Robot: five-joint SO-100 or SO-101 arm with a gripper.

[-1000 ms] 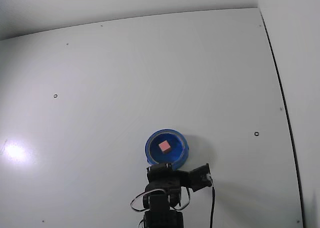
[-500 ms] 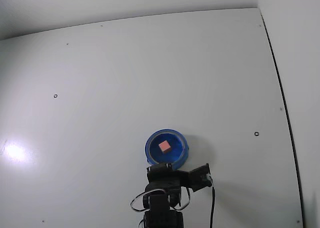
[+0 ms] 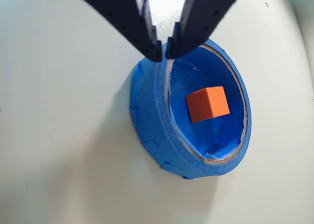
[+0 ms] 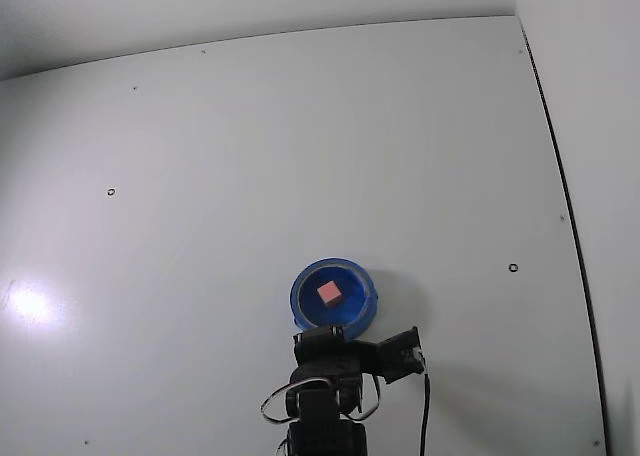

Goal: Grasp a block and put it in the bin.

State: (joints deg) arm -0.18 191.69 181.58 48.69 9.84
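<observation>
A: Block?
B: Block [image 3: 207, 103] sits inside the bin [image 3: 152, 116], on the blue floor, near the middle, a bit toward the far wall in the wrist view. Same in the fixed view: block [image 4: 328, 293] in the bin [image 4: 300, 294], roughly centred.

A: Gripper?
B: Gripper [image 3: 164, 48] empty, black fingers [image 3: 142, 27] nearly together with just a thin slit between the tips. Tips sit over the bin's rim at the top of the wrist view, clear of the block.

A: Arm in the fixed view?
B: Arm [image 4: 325, 396] folded just below the bin, at the bottom edge. White table [image 4: 250, 156] under everything.
</observation>
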